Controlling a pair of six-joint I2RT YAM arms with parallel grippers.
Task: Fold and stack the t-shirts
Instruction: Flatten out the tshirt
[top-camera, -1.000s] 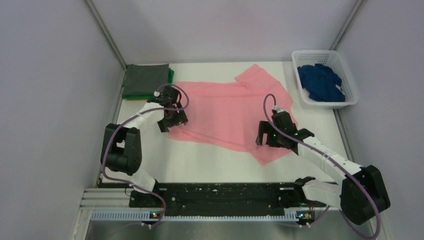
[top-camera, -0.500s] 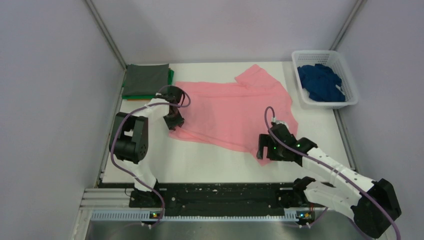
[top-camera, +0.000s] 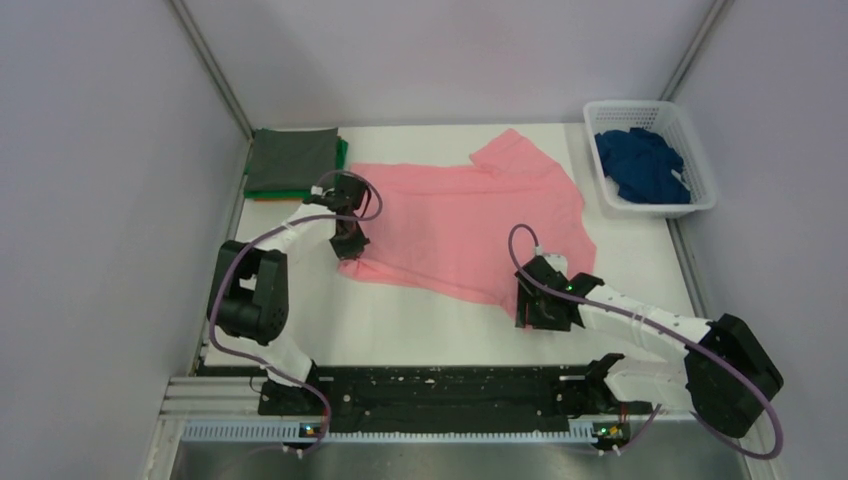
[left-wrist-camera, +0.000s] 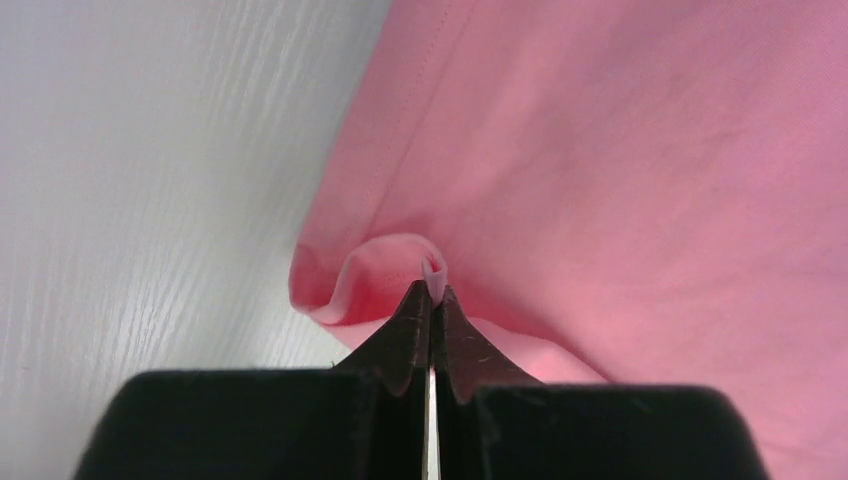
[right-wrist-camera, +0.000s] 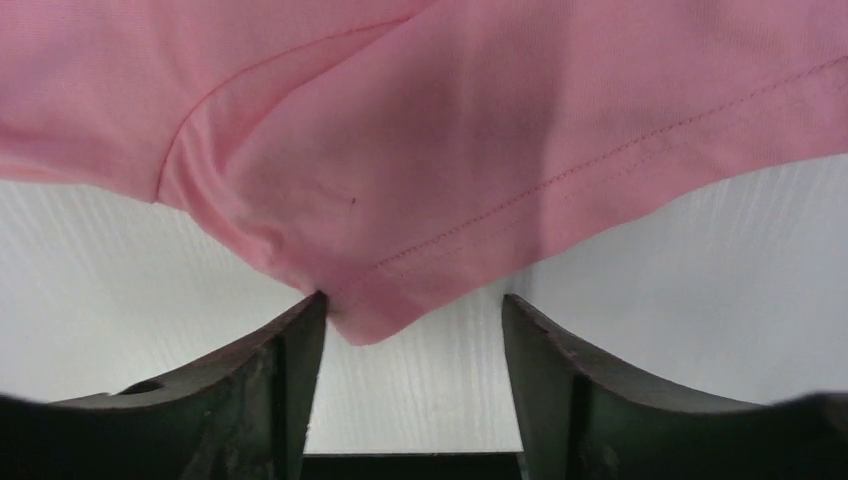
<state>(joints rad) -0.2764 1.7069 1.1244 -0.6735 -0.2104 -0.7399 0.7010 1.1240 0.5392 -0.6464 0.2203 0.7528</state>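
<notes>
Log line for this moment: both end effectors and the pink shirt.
left end effector: shut on pink shirt edge | right end effector: open astride shirt corner, no grip

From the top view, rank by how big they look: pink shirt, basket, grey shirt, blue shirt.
1. pink shirt
2. basket
3. grey shirt and blue shirt: look about alike, so not ranked.

A hemmed corner of the salmon-pink t-shirt (right-wrist-camera: 450, 150) lay between the right gripper's (right-wrist-camera: 412, 305) parted fingers (brushing one) on the white table (right-wrist-camera: 690, 270).
</notes>
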